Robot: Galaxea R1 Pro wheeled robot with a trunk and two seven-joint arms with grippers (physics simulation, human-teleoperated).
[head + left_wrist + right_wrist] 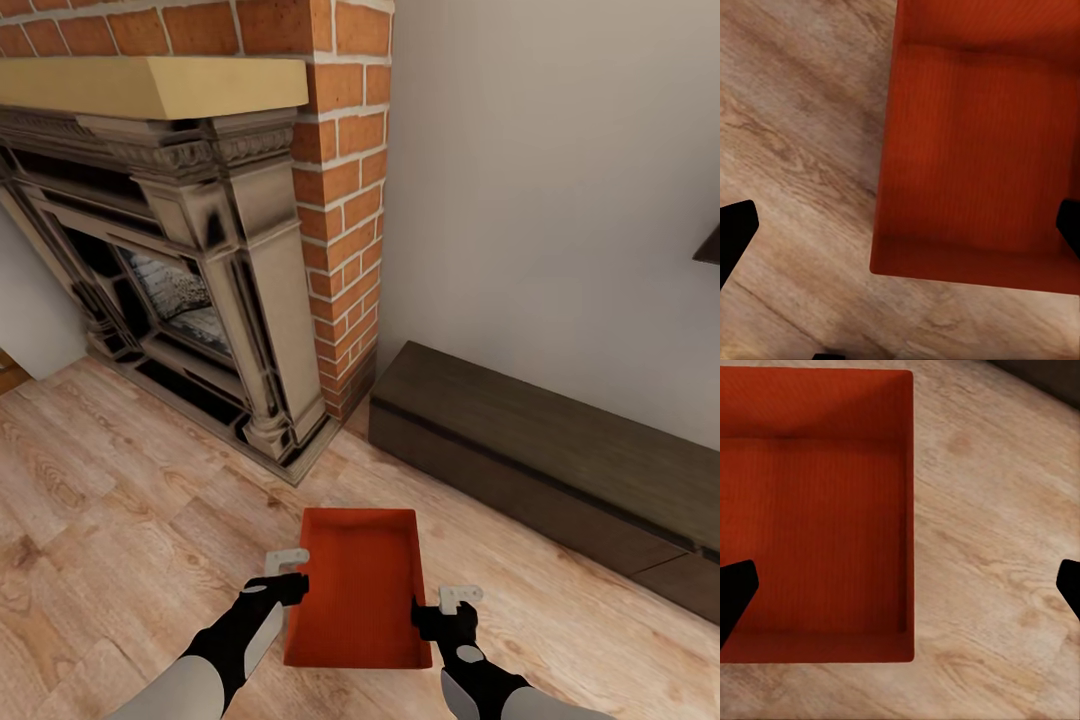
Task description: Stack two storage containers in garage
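Setting: the living room, with a light wood-plank floor, a red-brick fireplace with a dark carved surround, and a long low dark bench along a pale wall.

Task object: one orange-red storage container, an open-topped rectangular tray with thin low walls, lies between the two arms, its long axis running away from the robot. It looks empty. Whether it rests on the planks or is lifted slightly cannot be told.

Why it sits this way: the tray is centred in front of the robot with one arm on each long side, which suits a two-handed carry of a wide, shallow thing toward the garage.

Left gripper: at the tray's left wall, near the robot's end. In the left wrist view its two dark fingertips stand wide apart, one over bare floor and one over the tray's interior, so the claw is spread and straddles the wall rather than pinching it.

Right gripper: at the tray's right wall, mirrored. The right wrist view shows the same wide spread across the wall of the tray, not clamped.

Arm pose: both forearms reach forward and down, wrists bent so the fingers point at the floor.

Judgement: the grasp seems not yet made.
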